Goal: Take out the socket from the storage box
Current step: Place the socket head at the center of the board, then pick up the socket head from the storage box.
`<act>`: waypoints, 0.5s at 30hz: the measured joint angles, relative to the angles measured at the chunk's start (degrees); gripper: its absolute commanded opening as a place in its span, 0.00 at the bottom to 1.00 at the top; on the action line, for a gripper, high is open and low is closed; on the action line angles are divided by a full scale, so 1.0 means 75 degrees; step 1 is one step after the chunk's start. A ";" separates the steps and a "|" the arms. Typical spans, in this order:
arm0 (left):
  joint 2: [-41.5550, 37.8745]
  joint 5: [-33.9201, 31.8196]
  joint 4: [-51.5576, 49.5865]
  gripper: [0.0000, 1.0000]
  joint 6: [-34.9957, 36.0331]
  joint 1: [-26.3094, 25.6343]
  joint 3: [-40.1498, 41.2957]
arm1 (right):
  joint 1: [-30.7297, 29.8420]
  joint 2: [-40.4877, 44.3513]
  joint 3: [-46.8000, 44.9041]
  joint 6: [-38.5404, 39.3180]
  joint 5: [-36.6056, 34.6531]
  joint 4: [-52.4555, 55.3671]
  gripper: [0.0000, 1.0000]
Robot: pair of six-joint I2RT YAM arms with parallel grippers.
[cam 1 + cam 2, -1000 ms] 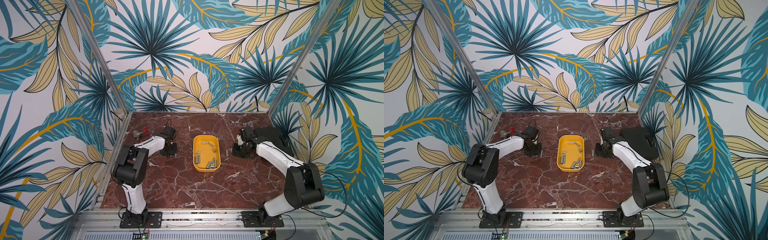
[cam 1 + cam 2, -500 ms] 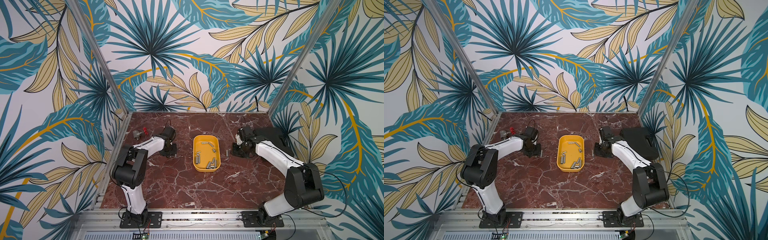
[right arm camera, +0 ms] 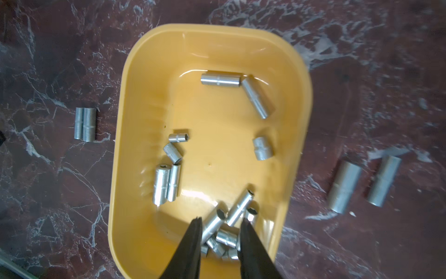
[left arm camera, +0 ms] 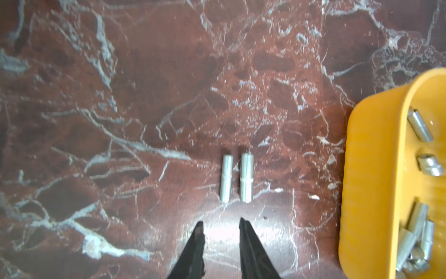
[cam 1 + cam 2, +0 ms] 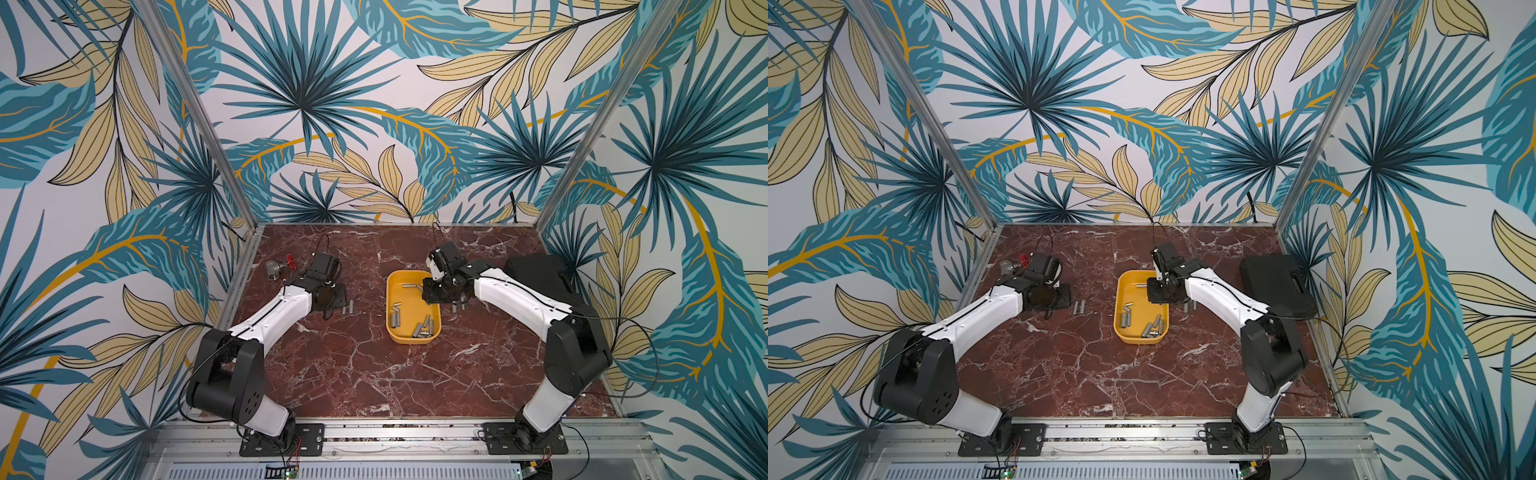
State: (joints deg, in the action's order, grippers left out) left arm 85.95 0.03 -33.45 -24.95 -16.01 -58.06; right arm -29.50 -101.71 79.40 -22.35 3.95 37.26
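Observation:
The yellow storage box (image 5: 390,328) (image 3: 125,145) sits mid-table with several silver sockets (image 3: 220,79) scattered in it and a heap (image 3: 225,238) in its near right corner. My right gripper (image 3: 221,219) hangs over that heap, open, its fingertips either side of it with no socket gripped. Two sockets (image 4: 236,178) (image 5: 347,307) lie side by side on the marble left of the box. My left gripper (image 4: 220,222) is just left of them, open and empty. Two more sockets (image 3: 362,186) (image 5: 458,306) lie right of the box.
A black hard-shell case (image 5: 540,278) lies at the right wall. A metal fitting with a red handle (image 5: 276,268) sits at the far left. Patterned walls close three sides of the marble table (image 5: 374,374).
My right arm has swung left, from beside the box to over it. The left arm has risen, and its jaws have parted.

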 measured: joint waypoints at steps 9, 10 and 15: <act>-0.0877 0.0297 0.0274 0.33 -0.0632 0.0000 0.1536 | -0.0373 -0.1778 0.1288 -0.0017 -0.0044 0.0003 0.36; -0.0938 0.0323 0.0318 0.33 -0.0694 0.0000 0.1647 | -0.0399 -0.1915 0.1411 -0.0015 -0.0052 0.0006 0.37; -0.1215 0.0446 0.0536 0.33 -0.1035 -0.0003 0.2090 | -0.0522 -0.2410 0.1845 -0.0015 -0.0070 0.0023 0.42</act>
State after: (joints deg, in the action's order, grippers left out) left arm 76.84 3.38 -29.43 -32.71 -16.03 -42.39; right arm -33.41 -119.79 93.23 -22.46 3.42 37.43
